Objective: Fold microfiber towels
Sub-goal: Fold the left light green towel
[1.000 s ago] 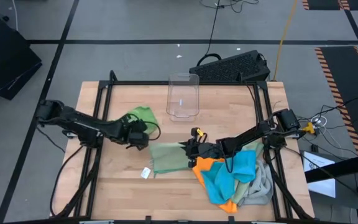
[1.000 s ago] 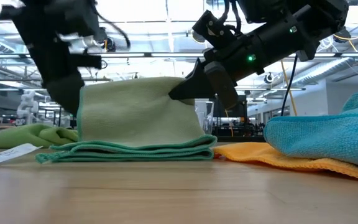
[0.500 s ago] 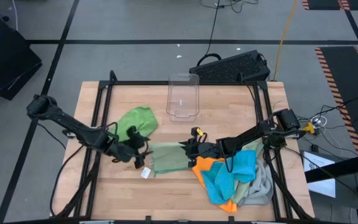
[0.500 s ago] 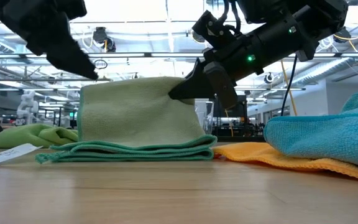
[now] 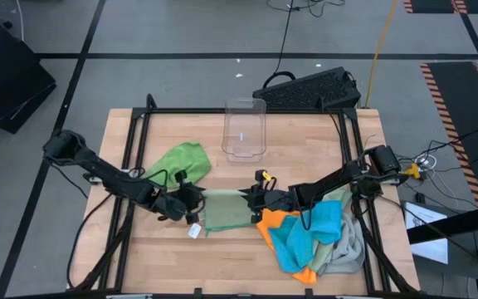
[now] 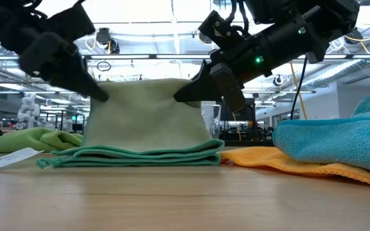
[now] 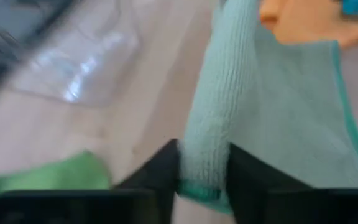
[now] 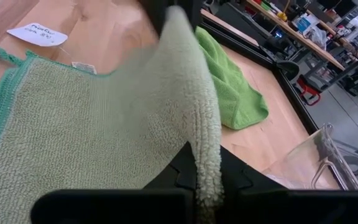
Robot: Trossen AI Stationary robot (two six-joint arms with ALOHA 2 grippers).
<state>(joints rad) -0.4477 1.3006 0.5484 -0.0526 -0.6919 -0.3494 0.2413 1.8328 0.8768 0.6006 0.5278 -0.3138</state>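
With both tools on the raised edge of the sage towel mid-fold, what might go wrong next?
1. The left tool pinches only the corner hem of the sage green towel; it may slip out.
2. The right tool grips an equally thin edge, so uneven pulling could skew the fold.
3. The orange towel lies against the sage one and might get dragged along.

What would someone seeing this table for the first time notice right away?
First, the sage green towel at the table's middle, one layer lifted upright between the left gripper and the right gripper, each pinching an end of the raised edge. Next, the bright heap of blue towel, orange towel and light grey towel at the right front, under the right arm. The bright green towel lies crumpled at the left, beside the clear plastic bin.
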